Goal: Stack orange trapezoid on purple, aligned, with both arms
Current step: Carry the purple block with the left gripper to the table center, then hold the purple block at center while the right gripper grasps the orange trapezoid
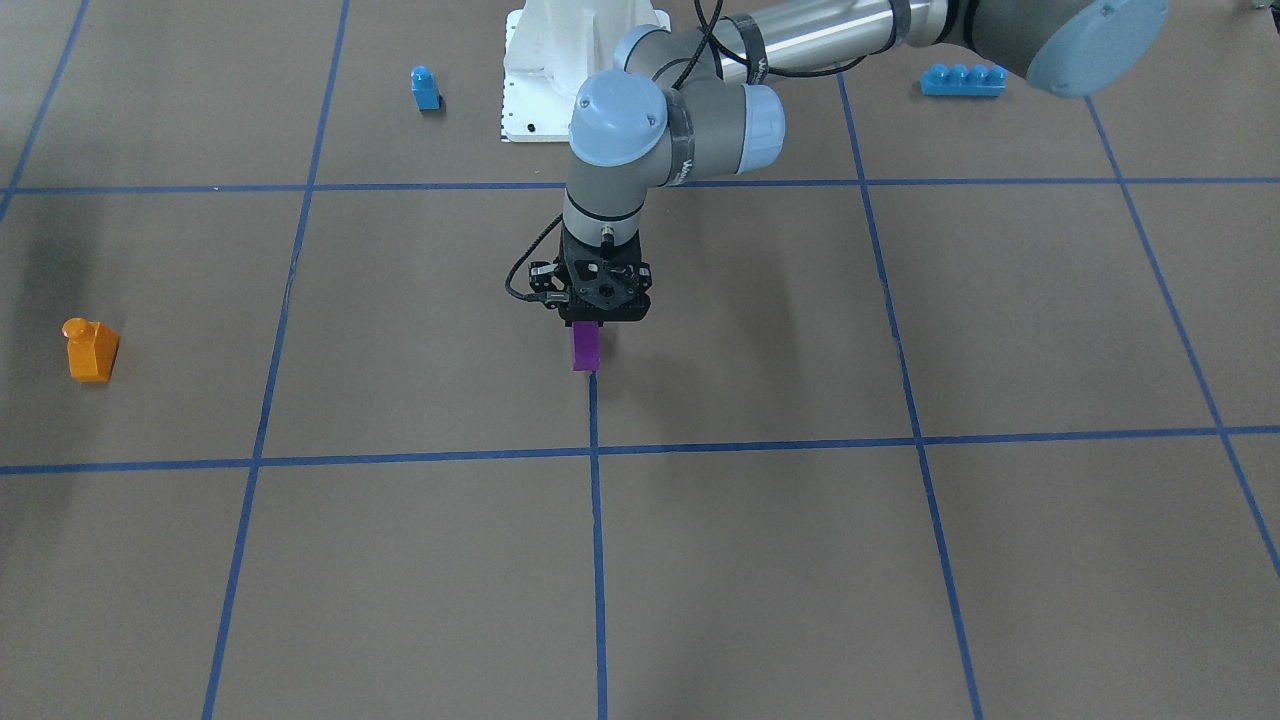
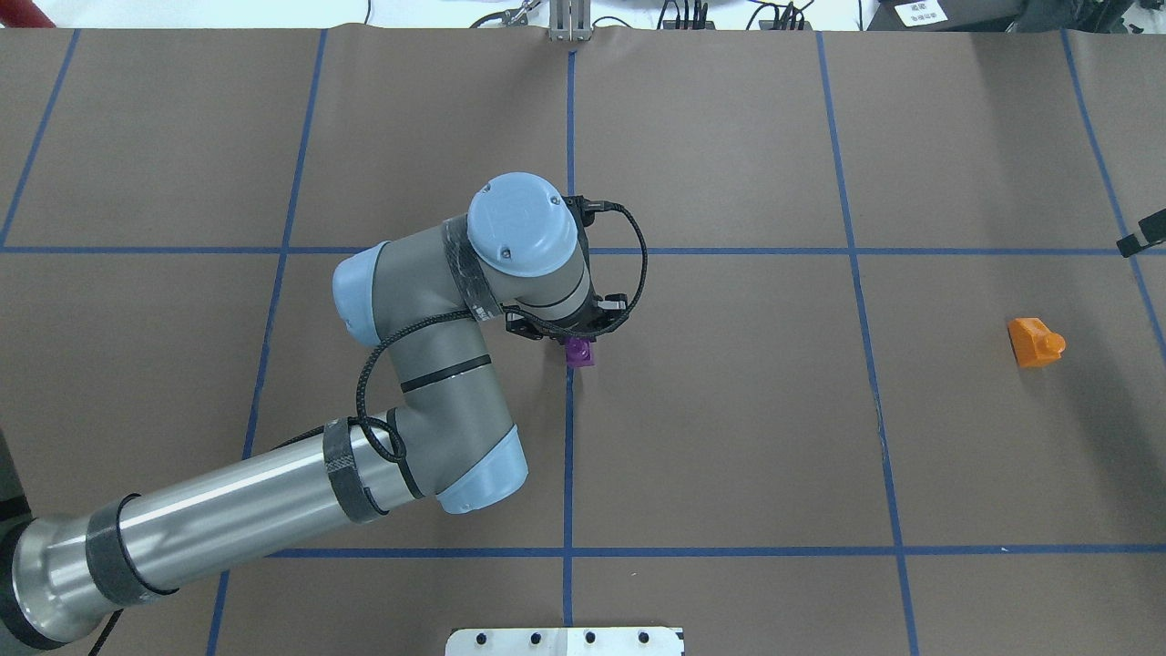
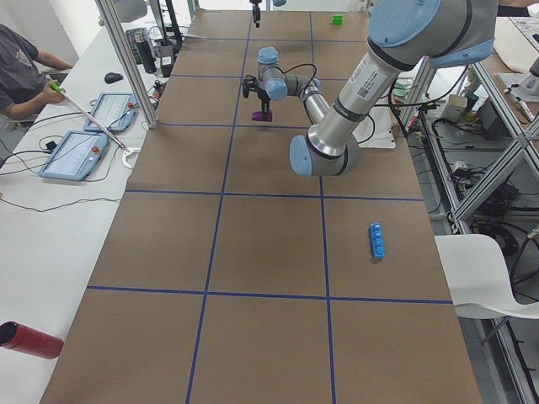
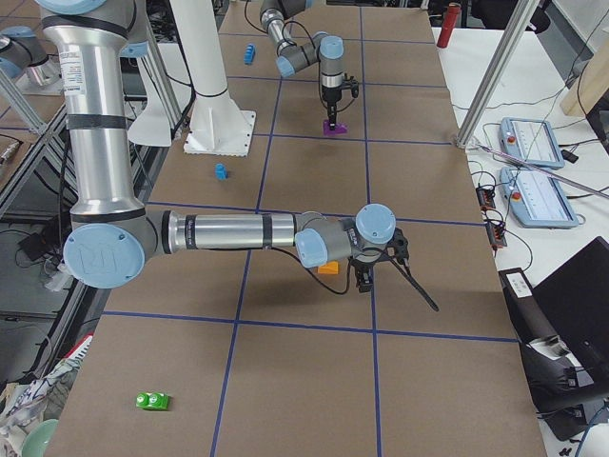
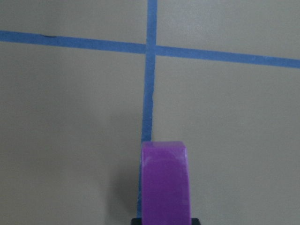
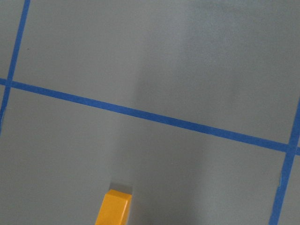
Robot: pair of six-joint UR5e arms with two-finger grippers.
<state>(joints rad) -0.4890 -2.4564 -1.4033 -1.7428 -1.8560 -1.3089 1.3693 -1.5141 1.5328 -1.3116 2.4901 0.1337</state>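
Note:
The purple block (image 1: 585, 347) is at the table's middle, over a blue tape line. My left gripper (image 1: 588, 330) points straight down and is shut on it. It also shows in the overhead view (image 2: 579, 352) and fills the bottom of the left wrist view (image 5: 165, 183). It does not touch the table. The orange trapezoid (image 2: 1034, 342) lies alone on the table's right side, stud pointing right. My right gripper (image 4: 366, 276) hovers just beyond it, and I cannot tell if it is open. The right wrist view shows only the orange block's edge (image 6: 114, 210).
A small blue single-stud block (image 1: 425, 88) and a long blue brick (image 1: 962, 79) lie near the robot's base (image 1: 560, 70). A green block (image 4: 152, 401) lies at the table's right end. An operator (image 3: 21, 67) sits across the table, with control tablets.

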